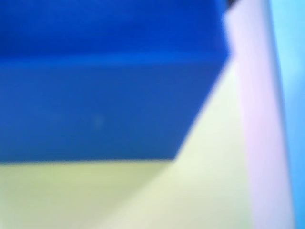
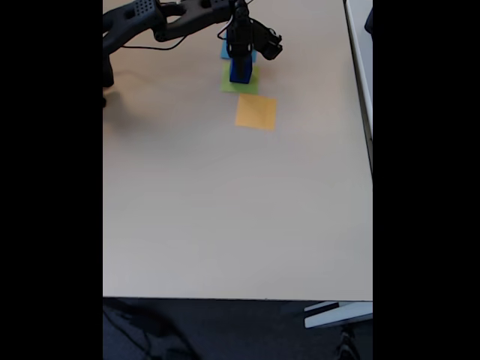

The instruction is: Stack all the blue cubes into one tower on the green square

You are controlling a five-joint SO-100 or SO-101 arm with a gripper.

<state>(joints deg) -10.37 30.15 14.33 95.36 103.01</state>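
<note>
**Blue cube on the green square, arm over it**

In the fixed view, the black arm enters from the upper left of the frame and reaches to the right. Its gripper hangs at the top centre, directly over a dark blue cube. The cube stands on the green square. Whether the jaws are open or closed on the cube, I cannot tell; the dark parts cover this place. Behind the cube a light-blue square shows partly. Below and a little right of the green square lies an orange square, near it but apart, on the beige table.

In the wrist view, which is blurred, a blue cube fills the upper left. The green paper lies under it, in the lower part. At the right edge a pale strip of table comes, then light-blue paper.
</note>
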